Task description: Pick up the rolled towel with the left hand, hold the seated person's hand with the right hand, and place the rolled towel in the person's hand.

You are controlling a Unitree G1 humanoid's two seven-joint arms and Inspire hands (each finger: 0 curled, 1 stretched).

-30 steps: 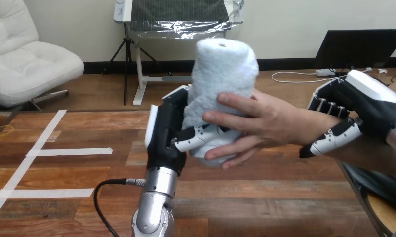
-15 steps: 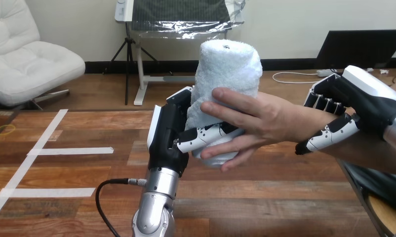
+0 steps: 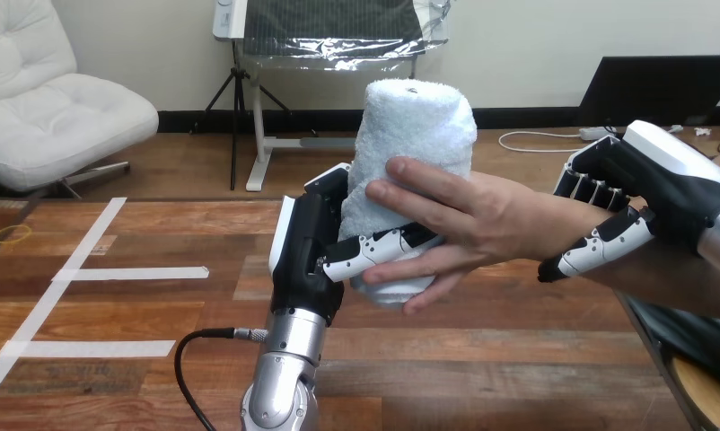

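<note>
A white rolled towel point(image 3: 417, 135) stands upright above the middle of the table. My left hand point(image 3: 310, 251) holds its lower part, fingers behind it and thumb across the front. The person's hand point(image 3: 464, 224) reaches in from the right and lies against the towel's front, fingers spread round it, above and below my thumb. My right hand point(image 3: 648, 193) sits at the far right, wrapped round the person's wrist, fingers over the top and thumb stretched along the underside.
The wooden table point(image 3: 141, 305) has strips of white tape point(image 3: 127, 273) on its left half. A black cable point(image 3: 190, 359) loops beside my left forearm near the front edge. A dark seat edge point(image 3: 689, 359) shows at the lower right.
The towel and my left hand have shifted slightly right and down. The person's fingers have settled further round the towel. My right hand stays on the wrist.
</note>
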